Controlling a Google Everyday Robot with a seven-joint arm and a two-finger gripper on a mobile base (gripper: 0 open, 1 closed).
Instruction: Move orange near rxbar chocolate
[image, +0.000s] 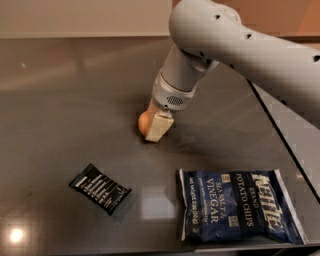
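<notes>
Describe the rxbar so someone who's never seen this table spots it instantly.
On the dark table, look left of the blue chip bag, below-left of the orange at the gripper. The rxbar is the small flat black wrapper with white lettering.

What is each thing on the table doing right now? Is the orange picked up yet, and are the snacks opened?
orange: whole, seems to sit on the table, not lifted.
gripper: lowered right at the orange, partly covering it.
rxbar chocolate: lying flat, wrapper closed, apart from the orange.
potato chips bag: lying flat, label up, looks unopened.
</notes>
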